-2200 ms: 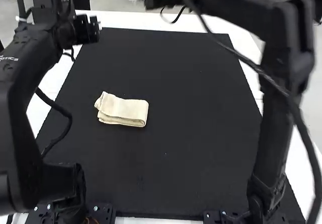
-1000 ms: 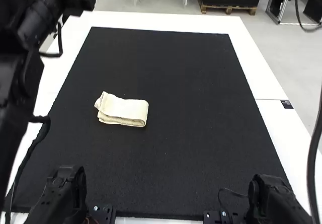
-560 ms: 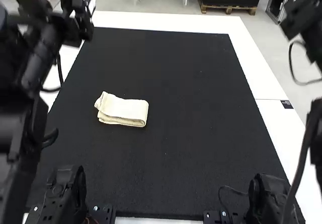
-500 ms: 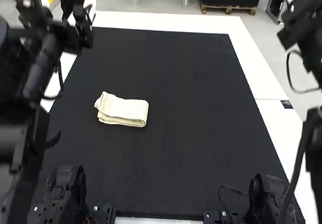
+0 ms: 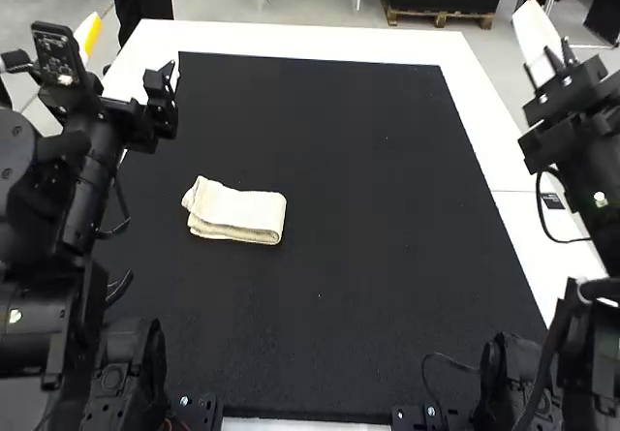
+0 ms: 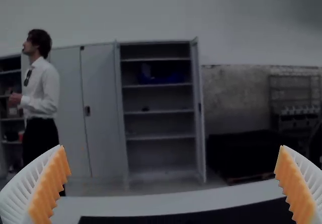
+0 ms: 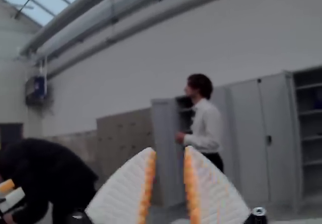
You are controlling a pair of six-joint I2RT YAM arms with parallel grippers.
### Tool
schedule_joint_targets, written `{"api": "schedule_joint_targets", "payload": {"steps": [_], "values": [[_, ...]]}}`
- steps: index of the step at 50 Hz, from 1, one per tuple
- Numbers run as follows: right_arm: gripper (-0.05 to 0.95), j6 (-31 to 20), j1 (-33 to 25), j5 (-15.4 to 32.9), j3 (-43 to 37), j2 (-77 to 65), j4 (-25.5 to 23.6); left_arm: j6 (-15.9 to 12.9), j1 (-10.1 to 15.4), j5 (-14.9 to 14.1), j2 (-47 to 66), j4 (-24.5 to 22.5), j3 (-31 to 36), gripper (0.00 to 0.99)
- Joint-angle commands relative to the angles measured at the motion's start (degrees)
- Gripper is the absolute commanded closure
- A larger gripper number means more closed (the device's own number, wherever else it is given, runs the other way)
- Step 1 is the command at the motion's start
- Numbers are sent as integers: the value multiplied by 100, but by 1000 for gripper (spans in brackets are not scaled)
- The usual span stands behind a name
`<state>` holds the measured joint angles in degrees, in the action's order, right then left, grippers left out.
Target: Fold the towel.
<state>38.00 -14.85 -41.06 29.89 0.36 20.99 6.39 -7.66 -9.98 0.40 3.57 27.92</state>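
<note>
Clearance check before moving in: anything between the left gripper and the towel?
Nothing visible: the left gripper is raised by the far-left corner of the black mat, which runs unbroken to the folded towel.

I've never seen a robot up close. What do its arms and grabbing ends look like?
The left arm and right arm are black and chunky, built from jointed segments, with loose black cables looping alongside. The left gripper and right gripper have white, ribbed, tapering jaws lined with bumpy orange.
</note>
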Motion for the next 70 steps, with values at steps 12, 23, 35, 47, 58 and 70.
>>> {"api": "schedule_joint_targets", "payload": {"steps": [12,23,35,47,58,70], "values": [[-21,-2455,-79,1689,-880,-27,599,-1413,-16,277,-58,-2089,-1008,34],[-20,-3334,-79,2119,-1934,-27,907,-1712,-16,1209,-58,-3372,-2010,116],[-20,-3932,-79,3007,-2391,-27,863,-1720,-25,1551,-58,-2783,-2063,116],[-20,-3940,-62,2708,-2725,-27,827,-1615,-7,1648,-58,-2686,-2414,120],[-20,-3940,-62,2840,-2980,-27,72,-1000,1,1604,-58,-2748,-2775,44],[-20,-4064,-62,2867,-2980,-27,-1291,-499,-7,1182,-58,-1535,-2775,34]]}}
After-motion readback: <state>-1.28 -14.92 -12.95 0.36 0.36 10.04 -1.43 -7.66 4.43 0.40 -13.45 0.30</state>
